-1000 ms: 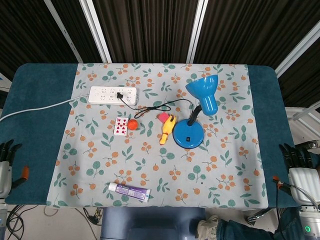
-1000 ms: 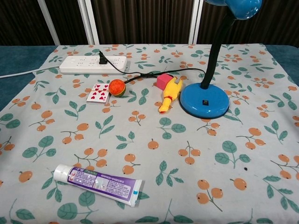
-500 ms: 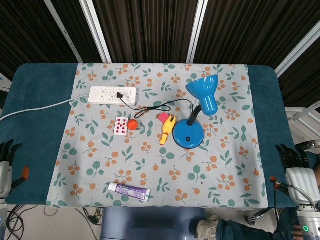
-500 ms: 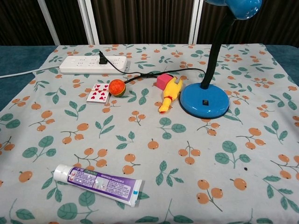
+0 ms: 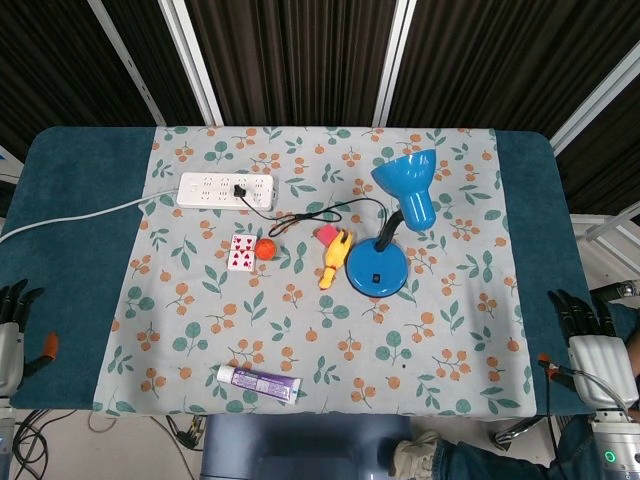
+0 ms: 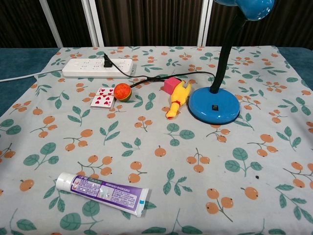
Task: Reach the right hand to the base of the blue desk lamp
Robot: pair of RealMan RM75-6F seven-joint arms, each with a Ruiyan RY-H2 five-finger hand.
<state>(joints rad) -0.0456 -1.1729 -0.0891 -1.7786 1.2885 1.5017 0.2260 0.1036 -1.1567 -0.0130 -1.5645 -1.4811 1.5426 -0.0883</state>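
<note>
The blue desk lamp stands right of the cloth's centre, its round base (image 5: 377, 270) (image 6: 214, 107) flat on the cloth and its shade (image 5: 408, 184) tilted above. My right hand (image 5: 591, 340) sits off the table's right front corner, fingers apart and holding nothing, well to the right of and nearer than the base. My left hand (image 5: 10, 335) is at the left front edge, fingers apart, empty. Neither hand shows in the chest view.
A yellow rubber chicken (image 5: 334, 259) and a pink block (image 5: 326, 235) lie just left of the base. A white power strip (image 5: 226, 190), a playing card (image 5: 241, 252), an orange ball (image 5: 265, 248) and a toothpaste tube (image 5: 259, 382) lie on the floral cloth (image 5: 470, 330).
My right hand has edged slightly left toward the table's corner. Nothing else has moved.
</note>
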